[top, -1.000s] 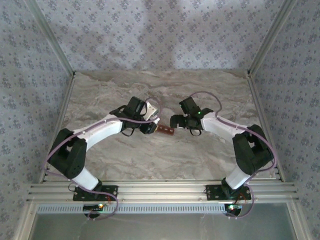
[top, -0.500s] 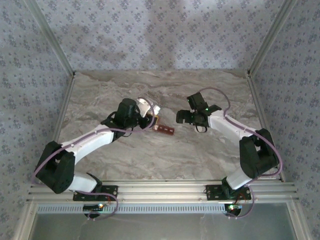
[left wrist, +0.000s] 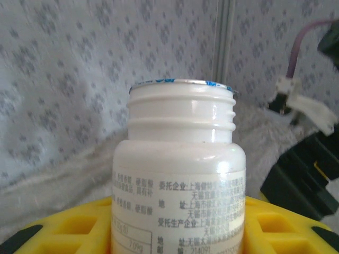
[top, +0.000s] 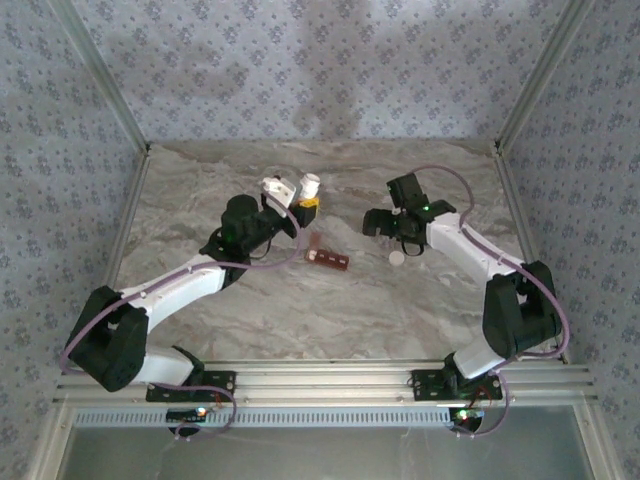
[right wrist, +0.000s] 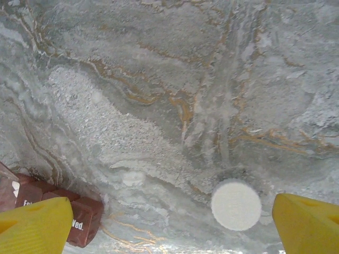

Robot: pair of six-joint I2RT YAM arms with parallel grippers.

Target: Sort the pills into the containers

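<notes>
White cap (right wrist: 236, 204) now off, dropped on marble table (top: 300, 320); bottle (left wrist: 180, 159) lifted, still sealed.
Left gripper (top: 303, 203) pinches bottle, right gripper (right wrist: 172, 225) spread wide over cap; containers (top: 328, 259) between arms, likely peeling off seal next.

The bottle (left wrist: 179, 174) is cut off by the lower edge of the left wrist view, as are the left fingers (left wrist: 53, 233) flanking it; its contents are hidden. In the right wrist view the strip (right wrist: 87, 211) is cropped by the left edge and partly covered by one of the right fingers (right wrist: 32, 227). From above, the strip's compartments are small but can be told apart.
</notes>
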